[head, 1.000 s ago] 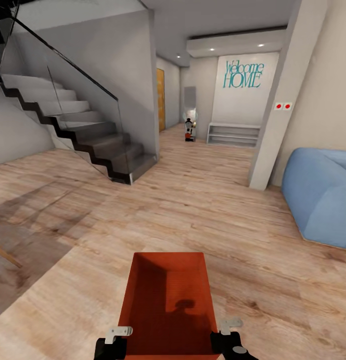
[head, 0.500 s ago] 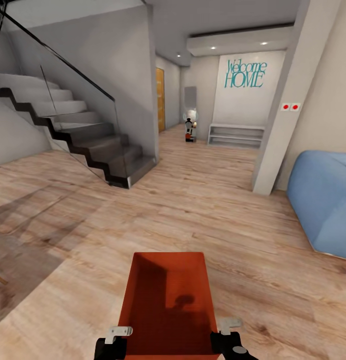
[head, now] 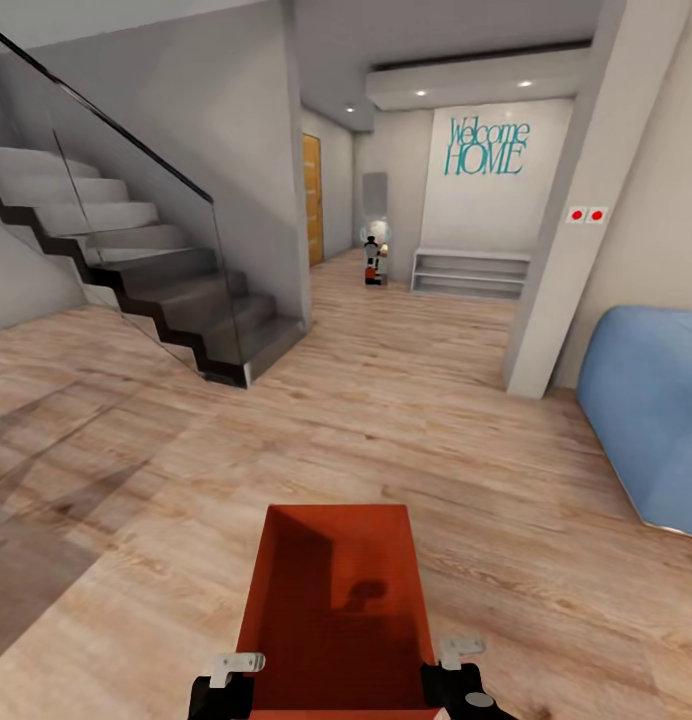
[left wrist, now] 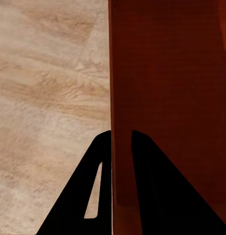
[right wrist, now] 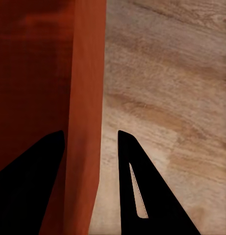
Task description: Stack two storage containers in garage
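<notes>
Since 1 s earlier the view had advanced and swung slightly, the staircase (head: 176, 300) and blue sofa (head: 651, 410) sliding outward, while the storage container (head: 334, 610) stayed held out front over the wood floor (head: 406, 420). The left gripper (left wrist: 120, 139) and right gripper (right wrist: 88, 137) each pinched 1 side wall. Ahead stood a pillar (head: 566, 220), a low shelf (head: 469, 272) and a wooden door (head: 312, 198).

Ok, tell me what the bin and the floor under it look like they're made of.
Storage container: probably matte plastic, judging by its thin, uniform red-orange walls with no gloss. Floor: light wood planks or laminate, showing grain and board seams with a low sheen.
</notes>
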Controlling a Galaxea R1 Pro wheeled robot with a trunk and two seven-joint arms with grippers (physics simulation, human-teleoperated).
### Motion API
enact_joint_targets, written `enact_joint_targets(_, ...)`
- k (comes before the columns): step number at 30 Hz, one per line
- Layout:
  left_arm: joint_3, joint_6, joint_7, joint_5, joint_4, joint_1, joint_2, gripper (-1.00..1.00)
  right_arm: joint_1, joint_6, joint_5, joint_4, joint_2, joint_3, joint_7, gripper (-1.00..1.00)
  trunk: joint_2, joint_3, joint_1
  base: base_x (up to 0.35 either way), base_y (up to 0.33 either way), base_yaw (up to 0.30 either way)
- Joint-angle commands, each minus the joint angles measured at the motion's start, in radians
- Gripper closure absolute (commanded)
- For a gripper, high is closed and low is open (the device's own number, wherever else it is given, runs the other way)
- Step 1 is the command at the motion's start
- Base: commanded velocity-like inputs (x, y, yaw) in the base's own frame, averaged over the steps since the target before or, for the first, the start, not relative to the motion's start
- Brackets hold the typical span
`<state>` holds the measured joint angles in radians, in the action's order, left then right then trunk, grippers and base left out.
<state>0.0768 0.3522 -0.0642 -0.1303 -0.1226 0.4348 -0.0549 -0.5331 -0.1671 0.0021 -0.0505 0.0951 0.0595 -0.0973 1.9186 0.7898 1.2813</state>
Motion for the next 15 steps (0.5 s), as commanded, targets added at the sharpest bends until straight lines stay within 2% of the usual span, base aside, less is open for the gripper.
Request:
enact_joint_targets(1, 0.029, 0.004, -0.013, -0.012, 0.000, 0.001, 0.000, 1.00, -0.001, -0.003, -0.004, 0.001, 0.000, -0.001, -0.009, 1.00, 0.000, 0.001, 0.000, 0.347, 0.000, -0.014)
enact_joint_targets(15, 0.029, 0.004, -0.013, -0.012, -0.001, 0.001, 0.000, 1.00, -0.001, -0.003, -0.004, 0.001, 0.000, -0.001, -0.009, 1.00, 0.000, 0.001, 0.000, 0.347, 0.000, -0.002)
